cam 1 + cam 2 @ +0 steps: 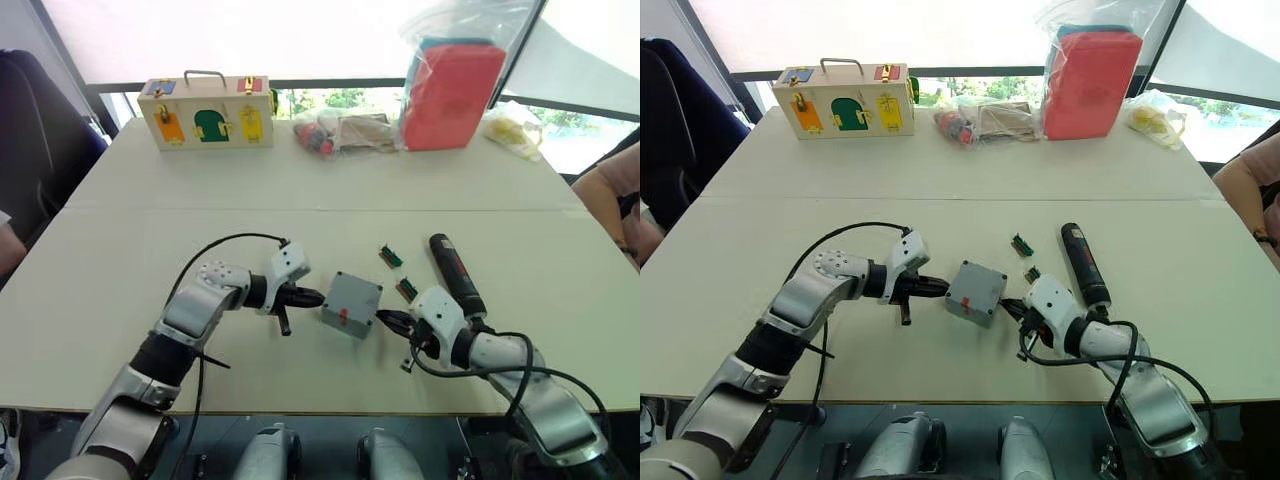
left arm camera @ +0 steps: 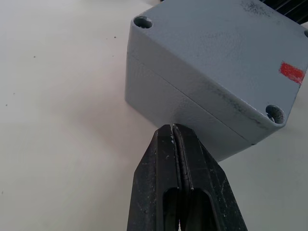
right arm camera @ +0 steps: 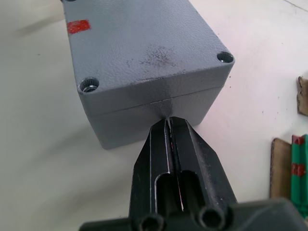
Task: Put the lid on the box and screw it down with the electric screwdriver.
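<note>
- The lid (image 2: 226, 53) already sits on the box (image 1: 350, 305) mid-table, between both grippers.
- Left gripper (image 2: 173, 132) and right gripper (image 3: 168, 122): jaws together, tips at opposite walls.
- Rigid, light, likely to slide; steady it by its side walls.
- The electric screwdriver (image 1: 456, 274) lies just right; grip its slim barrel.

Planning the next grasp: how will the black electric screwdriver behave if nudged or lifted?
The electric screwdriver is a slim cylinder lying flat on the table, so it probably rolls when nudged. It looks rigid, and its smooth casing may slip.
</note>
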`<state>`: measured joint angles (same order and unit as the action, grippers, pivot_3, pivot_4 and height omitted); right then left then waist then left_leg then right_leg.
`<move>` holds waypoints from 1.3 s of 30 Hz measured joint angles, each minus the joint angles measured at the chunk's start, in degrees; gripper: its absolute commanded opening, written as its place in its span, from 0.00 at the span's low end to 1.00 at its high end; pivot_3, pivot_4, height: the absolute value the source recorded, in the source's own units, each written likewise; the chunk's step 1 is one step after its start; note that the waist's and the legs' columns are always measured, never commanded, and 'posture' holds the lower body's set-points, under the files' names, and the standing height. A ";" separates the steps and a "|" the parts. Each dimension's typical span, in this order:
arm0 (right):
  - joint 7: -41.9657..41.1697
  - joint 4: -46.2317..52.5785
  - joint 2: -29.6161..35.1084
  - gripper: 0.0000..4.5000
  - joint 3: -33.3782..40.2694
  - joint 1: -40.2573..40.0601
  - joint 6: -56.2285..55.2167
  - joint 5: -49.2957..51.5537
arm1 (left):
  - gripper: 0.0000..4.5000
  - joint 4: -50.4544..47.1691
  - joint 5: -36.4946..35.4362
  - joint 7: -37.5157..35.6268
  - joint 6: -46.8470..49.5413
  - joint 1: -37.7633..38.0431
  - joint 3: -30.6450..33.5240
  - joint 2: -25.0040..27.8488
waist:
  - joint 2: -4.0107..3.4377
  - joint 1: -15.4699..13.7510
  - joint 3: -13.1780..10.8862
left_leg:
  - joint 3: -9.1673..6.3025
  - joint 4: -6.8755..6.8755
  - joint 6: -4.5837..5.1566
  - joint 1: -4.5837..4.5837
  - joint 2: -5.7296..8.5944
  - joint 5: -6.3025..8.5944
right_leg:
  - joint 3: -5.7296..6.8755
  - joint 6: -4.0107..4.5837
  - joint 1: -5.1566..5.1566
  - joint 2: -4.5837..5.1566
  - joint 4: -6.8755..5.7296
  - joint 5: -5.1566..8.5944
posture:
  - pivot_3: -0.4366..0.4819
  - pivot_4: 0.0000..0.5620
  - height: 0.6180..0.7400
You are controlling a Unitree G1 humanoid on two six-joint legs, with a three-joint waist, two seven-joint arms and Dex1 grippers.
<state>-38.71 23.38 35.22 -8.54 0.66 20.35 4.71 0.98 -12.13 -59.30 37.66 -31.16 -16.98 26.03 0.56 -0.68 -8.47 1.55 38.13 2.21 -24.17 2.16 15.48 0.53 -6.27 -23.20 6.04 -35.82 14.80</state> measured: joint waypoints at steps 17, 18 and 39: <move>-0.91 -8.98 -2.95 0.00 -0.91 6.86 -3.87 -1.74 | 0.00 -4.36 -1.11 3.27 3.96 1.78 2.50 0.28 | -0.01 -0.02 0.00 | 0.00 0.00 -0.08 0.01 0.00 -0.05 | 0.00 -0.04 -0.06 -0.04 -0.18 -0.02 | 0.48 0.27 1.00; -0.82 -8.98 -3.09 0.00 -0.86 6.86 -3.82 -1.74 | 0.00 -4.13 -1.08 3.58 3.82 1.77 2.56 0.15 | -0.01 -0.01 0.00 | 0.00 0.00 -0.08 0.01 0.00 -0.05 | 0.00 -0.05 -0.06 -0.04 -0.18 -0.02 | 0.48 0.27 1.00; 4.93 6.04 -2.46 0.30 19.75 -2.79 12.75 12.50 | 0.00 2.79 -4.97 -2.76 -0.46 -11.81 7.88 7.81 | -0.05 0.08 -0.03 | 0.01 -0.06 -0.13 0.00 -0.01 -0.08 | -0.02 -0.15 -0.10 -0.08 -0.22 -0.08 | 0.48 0.27 1.00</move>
<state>-33.78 29.42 32.76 11.21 -2.13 33.09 17.20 3.77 -17.09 -62.07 37.20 -42.96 -9.10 33.84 0.51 -0.60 -8.50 1.56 38.07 2.08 -24.17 2.15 15.40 0.50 -6.41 -23.31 5.96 -36.04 14.72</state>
